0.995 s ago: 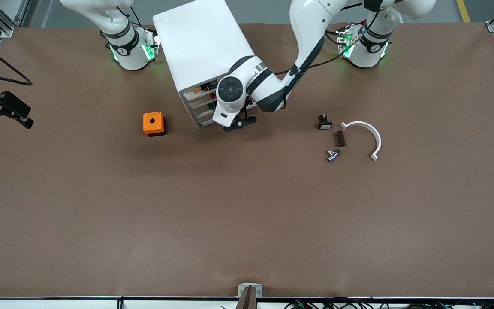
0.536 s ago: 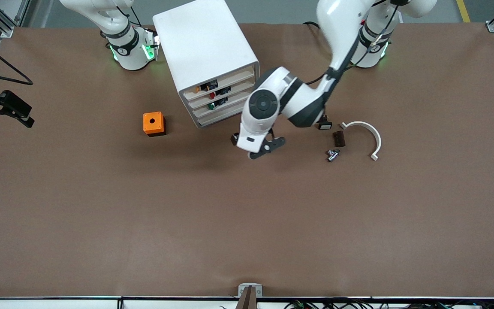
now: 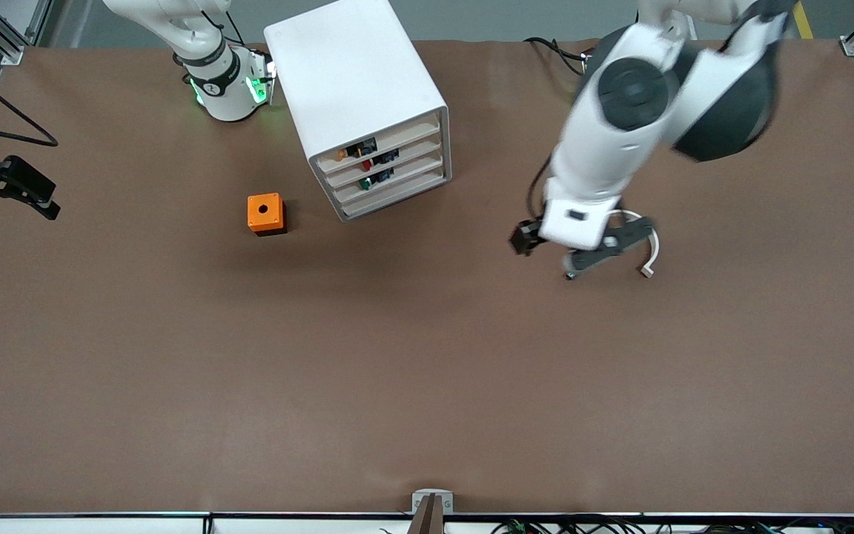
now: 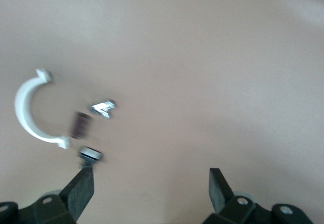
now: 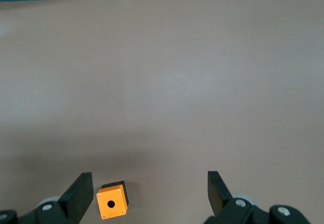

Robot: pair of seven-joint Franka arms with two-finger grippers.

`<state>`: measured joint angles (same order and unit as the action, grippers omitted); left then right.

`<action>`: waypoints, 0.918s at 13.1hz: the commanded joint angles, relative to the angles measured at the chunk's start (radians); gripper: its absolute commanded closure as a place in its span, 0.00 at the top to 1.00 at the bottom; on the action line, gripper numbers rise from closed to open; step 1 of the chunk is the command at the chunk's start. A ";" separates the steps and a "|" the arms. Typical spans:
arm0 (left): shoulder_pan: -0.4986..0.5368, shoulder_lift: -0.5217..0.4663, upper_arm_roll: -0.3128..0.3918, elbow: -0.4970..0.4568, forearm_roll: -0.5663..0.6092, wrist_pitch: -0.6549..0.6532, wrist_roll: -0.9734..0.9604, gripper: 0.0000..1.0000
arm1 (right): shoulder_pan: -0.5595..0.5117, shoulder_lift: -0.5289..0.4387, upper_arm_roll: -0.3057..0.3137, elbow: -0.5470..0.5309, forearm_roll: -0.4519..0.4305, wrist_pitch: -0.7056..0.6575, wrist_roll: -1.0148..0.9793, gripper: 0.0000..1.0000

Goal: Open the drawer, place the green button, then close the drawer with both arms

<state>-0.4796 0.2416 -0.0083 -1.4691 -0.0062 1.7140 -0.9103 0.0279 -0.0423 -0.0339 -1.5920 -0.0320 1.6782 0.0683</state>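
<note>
The white cabinet (image 3: 353, 74) stands near the robots' bases with all its drawers pushed in. The drawer (image 3: 408, 170), third from the top, has a pale see-through front. Through it shows the button (image 3: 365, 183) with its green cap. My left gripper (image 3: 571, 248) hangs open and empty over the small parts toward the left arm's end of the table. In the left wrist view its fingers (image 4: 81, 191) frame bare table. My right gripper (image 3: 12, 191) waits open at the right arm's end, high over the orange cube (image 5: 112, 200).
The orange cube (image 3: 265, 213) with a round hole sits beside the cabinet. Under the left hand lie a white curved clamp (image 4: 28, 110), a metal fitting (image 4: 104, 107), a brown strip (image 4: 81, 125) and a black button with a white cap (image 4: 91, 154).
The left arm has swung away from the cabinet's front toward its own end of the table and risen over the small parts. The right arm has not moved.
</note>
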 commanded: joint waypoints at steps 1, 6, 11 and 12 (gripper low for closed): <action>0.108 -0.123 -0.007 -0.034 0.014 -0.088 0.207 1.00 | -0.013 -0.004 0.008 0.000 0.001 -0.005 0.002 1.00; 0.263 -0.231 -0.012 -0.042 0.014 -0.203 0.445 1.00 | -0.013 -0.004 0.009 0.000 0.004 -0.005 0.002 1.00; 0.360 -0.297 -0.016 -0.083 0.012 -0.247 0.661 1.00 | -0.014 -0.004 0.009 0.000 0.006 -0.006 0.004 1.00; 0.377 -0.300 -0.015 -0.085 0.012 -0.251 0.698 1.00 | -0.014 -0.004 0.009 0.000 0.006 -0.008 0.004 1.00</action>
<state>-0.1361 -0.0225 -0.0079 -1.5206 -0.0058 1.4760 -0.2802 0.0279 -0.0421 -0.0337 -1.5929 -0.0318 1.6769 0.0687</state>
